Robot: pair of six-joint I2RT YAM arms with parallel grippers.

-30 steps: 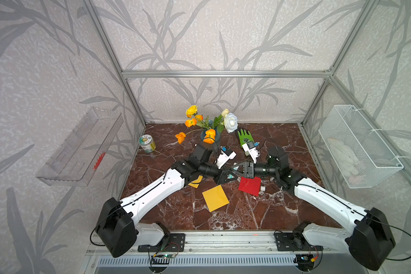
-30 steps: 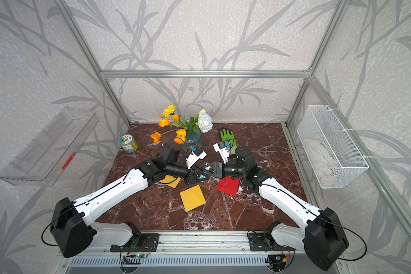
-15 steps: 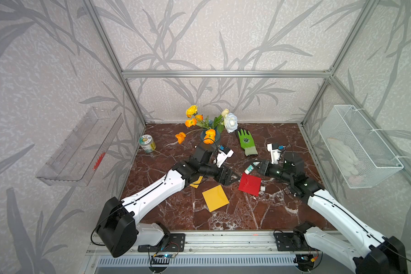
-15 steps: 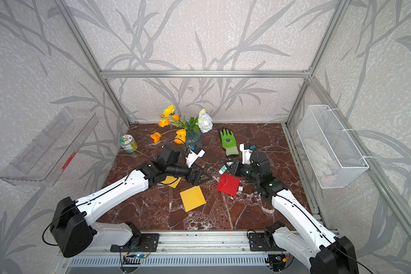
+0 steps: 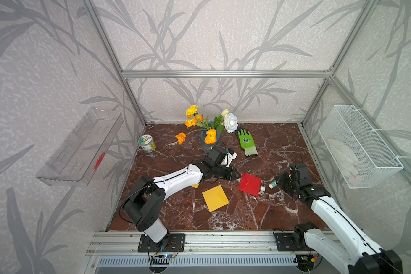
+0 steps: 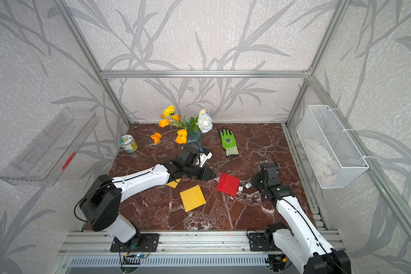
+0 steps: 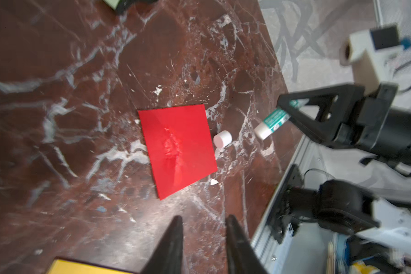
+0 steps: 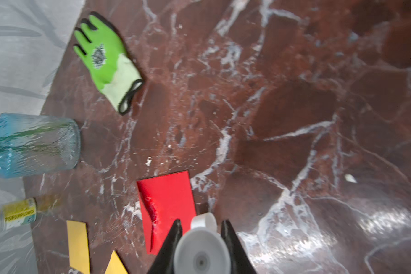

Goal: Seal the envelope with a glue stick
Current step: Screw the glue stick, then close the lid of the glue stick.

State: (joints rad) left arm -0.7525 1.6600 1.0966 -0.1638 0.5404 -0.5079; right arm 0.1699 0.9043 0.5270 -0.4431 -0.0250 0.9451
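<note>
The red envelope lies flat in mid-table, creased in its middle. My right gripper hovers just right of it, shut on the glue stick, whose white end points at the envelope. A loose white cap rests on the table at the envelope's right edge. Left of the envelope, my left gripper is low, jaws a narrow gap apart and empty.
A yellow envelope lies in front of the left gripper, and a yellow scrap under that arm. At the back stand a flower vase, a green glove and a can. A wire basket hangs on the right wall.
The two grippers met above the table's middle a second ago and have drawn apart. The right one pulled back rightward with the glue stick. The left one's jaws widened, then narrowed.
</note>
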